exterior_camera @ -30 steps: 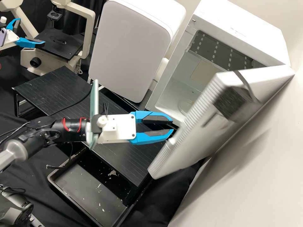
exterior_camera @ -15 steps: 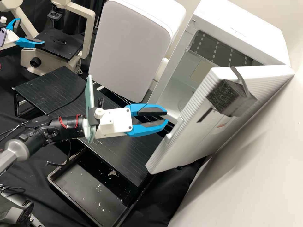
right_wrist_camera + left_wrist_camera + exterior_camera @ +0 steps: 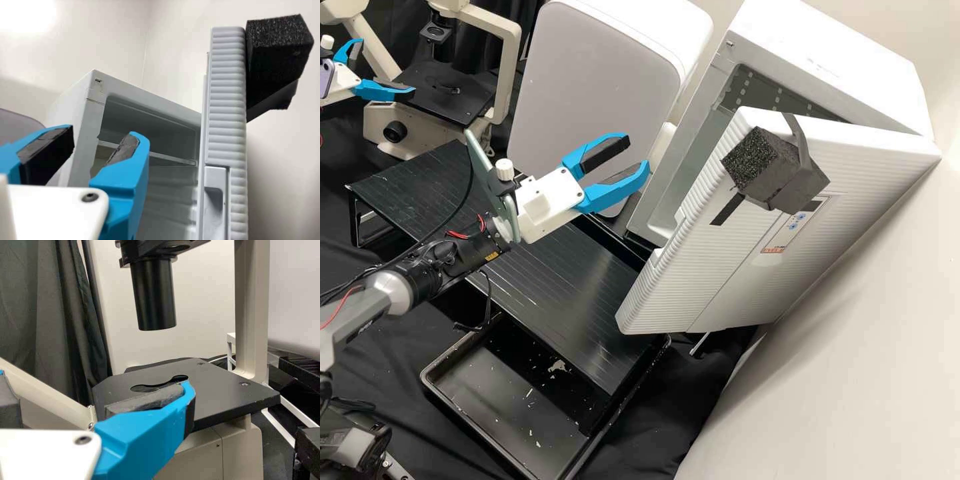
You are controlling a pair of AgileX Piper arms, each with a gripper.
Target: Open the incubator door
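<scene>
incubator door (image 3: pixel 720 253), partly open: its free edge stands well off the incubator (image 3: pixel 827 63) body, hinge side near the wall (image 3: pixel 887 353), w/ the interior shelf (image 3: pixel 172 159) exposed in the r. wrist view. unlatching is thus done; if full access is wanted, a wider swing is prob. left. r. gripper (image 3: pixel 635 155), fingers spread well apart, holds nothing & sits in front of the opening, apart from the door edge and its recessed grip (image 3: pixel 214 205). l. gripper (image 3: pixel 385 69), also wide open & empty, is beside the microscope stage (image 3: pixel 220 390), w/ no evident part in the job. surroundings: foam block (image 3: pixel 757 163) strapped to the door's outer face; grey-fronted white unit (image 3: pixel 593 100) next to the incubator; black slatted stand (image 3: pixel 553 280) & black tray (image 3: pixel 447 357) in front. poss. obstacles: the wall, which may limit the swing, & the stand near the door's lower corner; clearance there is hard to judge from this angle.
</scene>
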